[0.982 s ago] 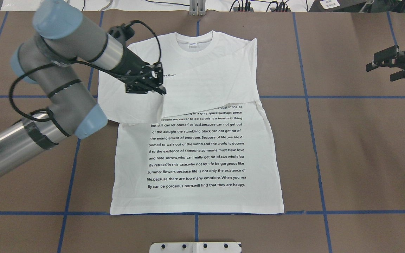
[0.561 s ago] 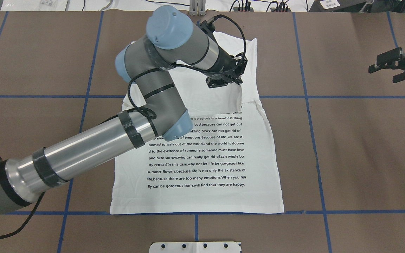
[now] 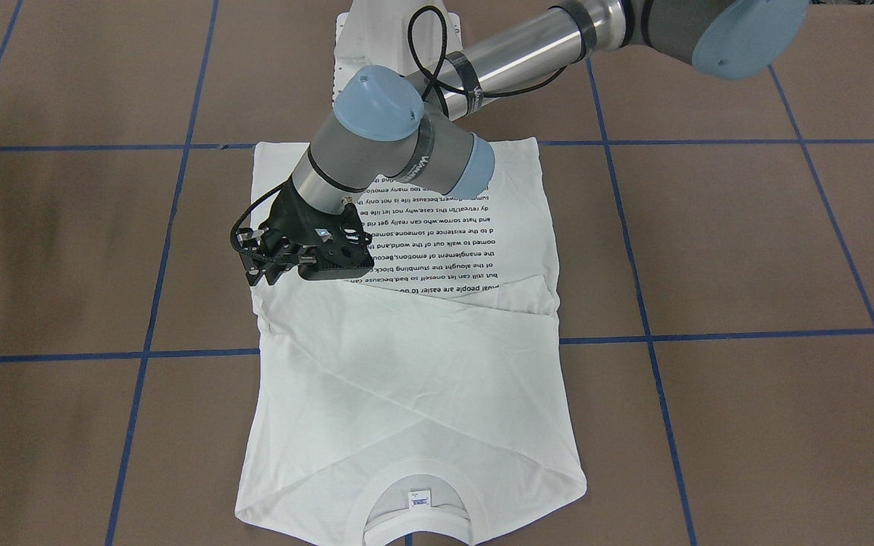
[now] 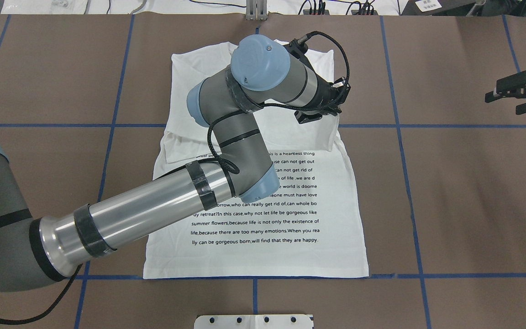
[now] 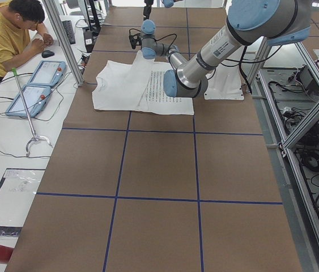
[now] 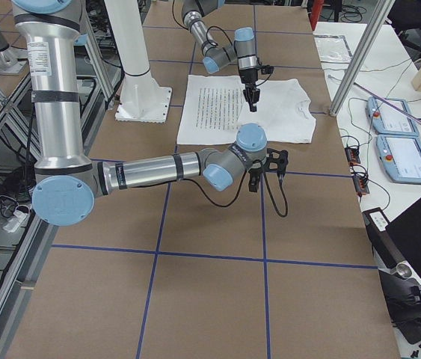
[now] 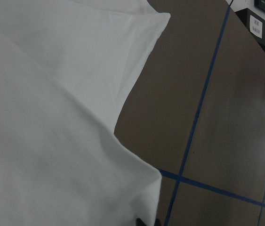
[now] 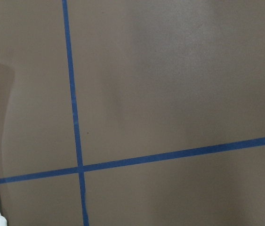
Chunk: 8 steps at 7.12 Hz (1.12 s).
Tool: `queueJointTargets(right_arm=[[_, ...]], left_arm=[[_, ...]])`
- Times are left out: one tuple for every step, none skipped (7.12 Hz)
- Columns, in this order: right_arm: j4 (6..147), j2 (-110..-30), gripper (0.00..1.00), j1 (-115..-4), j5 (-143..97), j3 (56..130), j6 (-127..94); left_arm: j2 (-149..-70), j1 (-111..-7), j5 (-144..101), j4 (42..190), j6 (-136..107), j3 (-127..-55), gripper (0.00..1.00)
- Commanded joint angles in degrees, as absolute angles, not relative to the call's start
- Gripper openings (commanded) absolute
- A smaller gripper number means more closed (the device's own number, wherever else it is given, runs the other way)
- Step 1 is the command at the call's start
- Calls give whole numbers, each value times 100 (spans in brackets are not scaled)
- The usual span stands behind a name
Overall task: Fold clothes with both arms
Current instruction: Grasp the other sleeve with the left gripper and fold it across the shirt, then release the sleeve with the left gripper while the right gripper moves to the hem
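Observation:
The white T-shirt lies flat on the brown table, printed text up, collar at the far side from the robot. Both sleeves lie crossed over the chest. My left arm reaches across the shirt. Its gripper is raised at the shirt's right edge and is starting to open at the sleeve end. The left wrist view shows white cloth draped up to the fingertips. My right gripper hovers open, well off to the right over bare table, holding nothing.
Blue tape lines divide the table into squares. A white base plate sits at the near edge. Cables and plugs line the far edge. In the exterior left view a person sits at a side desk with tablets.
My left arm has swept from the shirt's left side to its right edge, dragging the sleeve across the chest. The right gripper has drifted slightly to the right.

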<state>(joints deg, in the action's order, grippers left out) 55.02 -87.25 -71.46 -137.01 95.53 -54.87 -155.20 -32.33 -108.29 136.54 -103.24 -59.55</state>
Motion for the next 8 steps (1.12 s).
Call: queueJointTargets(right_arm=[[5467,-8693,100,-6989,-13676,9606,-5807],[5284,-8684,100,-6509,-13554,9841,-6567],[5204,-8666,100,-5730,-12735,10392,-7810],[5325,-8683,100,-4660,-11578,10954,-9023],[5552,-8701,100,-3753,-10810,11264,-9940],[6529,-8649,99,-2805,-10010,11929,-10706],[7618,-8326,99,-1855,-8958,12318,-11384],[7820,-8367,98,-1080,-8338,12287,-11939]], left_arm=[[-15495,-3217,-10793,13650,-10502,-6168,99],[-15304,-3243,-10845,13562,-10503,-6596,99],[-14614,-3243,-10837,13509,-10494,-7488,98],[-13694,-3243,-10863,13352,-10407,-8602,96],[-13049,-3252,-10872,13290,-10206,-9257,94],[-12878,-3287,-10889,13280,-9987,-9394,94],[-12798,-3348,-10890,13280,-9932,-9395,94],[-12710,-3375,-10890,13280,-9827,-9396,94]])
